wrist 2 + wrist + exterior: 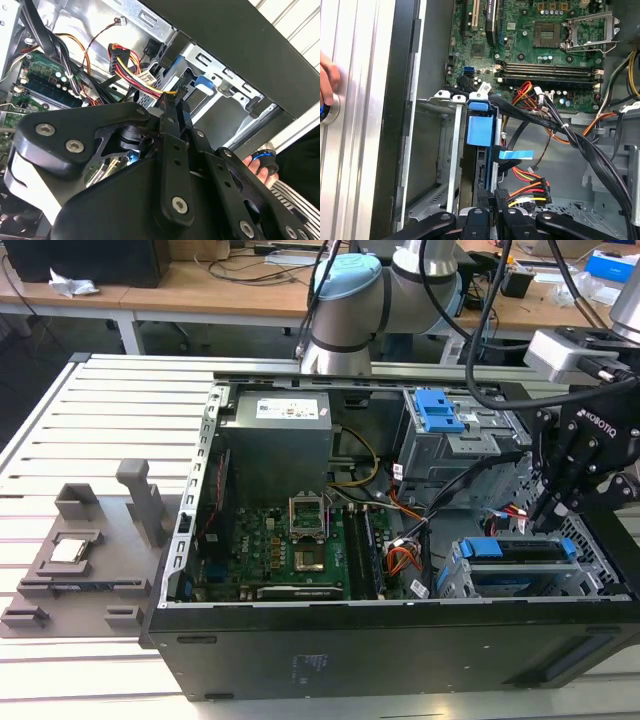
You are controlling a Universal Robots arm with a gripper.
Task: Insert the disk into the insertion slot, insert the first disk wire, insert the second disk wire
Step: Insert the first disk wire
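The disk (520, 552) lies in its blue carrier inside the insertion slot (455, 575), the low silver cage at the case's front corner on the exterior view's right. The first wrist view shows the blue carrier (481, 129) seated between the cage walls (447, 150). My black gripper (548, 512) hangs just above the cage's rear end. In both wrist views its fingers stand close together, shut on a black connector with red, yellow and orange wires (527, 192) (142, 77), right behind the disk's rear edge.
A taller grey cage with a blue latch (440, 410) stands behind the slot. Black cable bundles (580, 145) cross beside the gripper. The motherboard (290, 550) and power supply (275, 430) lie toward the exterior view's left. A person's hand (327, 80) rests on a button outside the case.
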